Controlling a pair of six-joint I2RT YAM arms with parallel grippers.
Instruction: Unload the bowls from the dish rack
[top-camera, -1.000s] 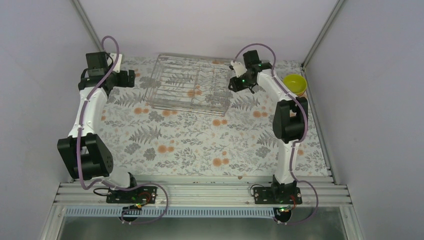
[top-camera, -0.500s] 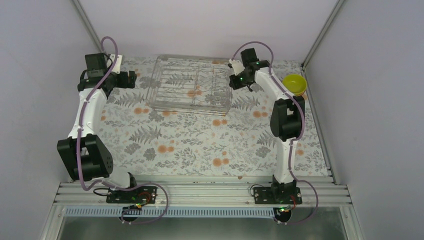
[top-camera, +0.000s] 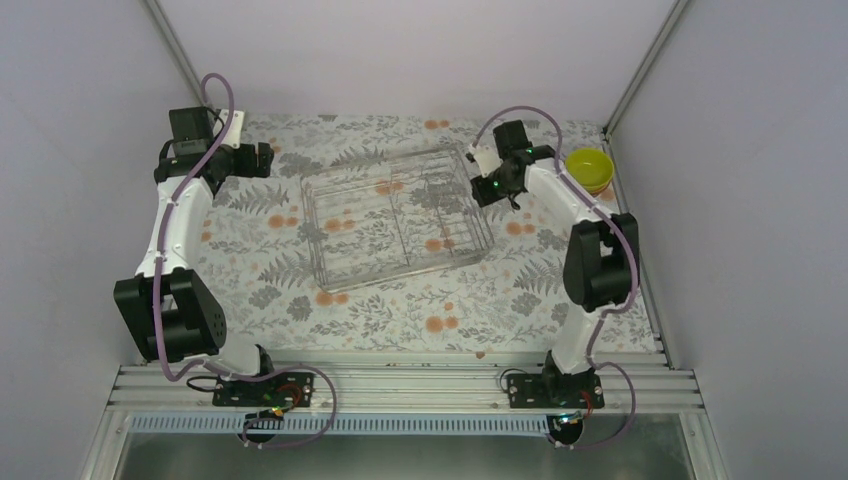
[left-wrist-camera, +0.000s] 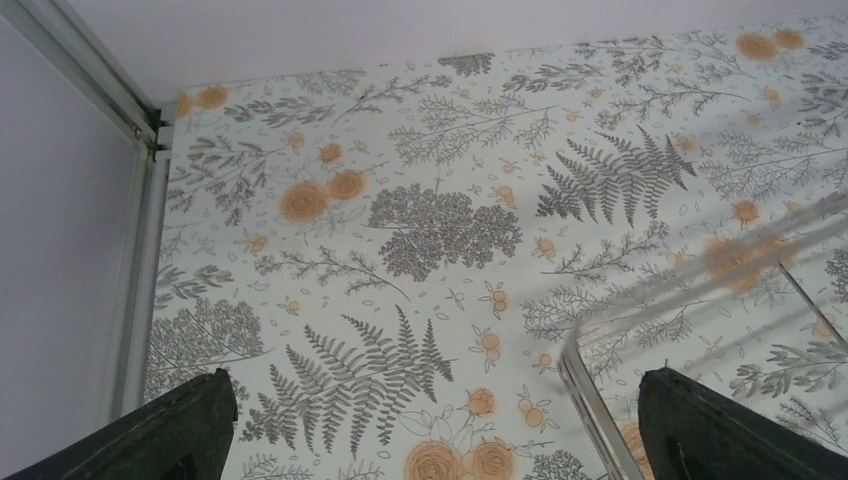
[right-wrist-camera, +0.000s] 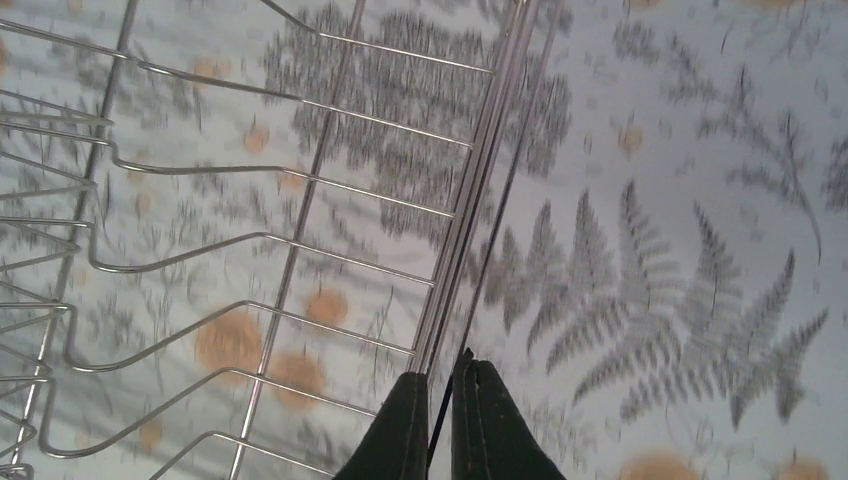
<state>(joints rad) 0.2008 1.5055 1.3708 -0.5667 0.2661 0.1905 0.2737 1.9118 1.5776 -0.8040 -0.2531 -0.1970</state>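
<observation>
At the bottom centre of my right wrist view, my right tool is clamped on the rim wire of the dish rack. Its two dark fingers are almost together, with the thin wire running up between them. The rack's bent wire dividers spread to the left of the frame, blurred. In the overhead view this grip is about midway along the rack's right side. The rack lies skewed on the flowered bench, in the middle of the picture. A yellow bowl stands on the bench at the upper right, past my right arm and apart from the rack. My left tool hangs at the upper left of the overhead view with its fingers wide apart, holding nothing. A blurred corner of the rack shows at the lower right of its wrist view.
</observation>
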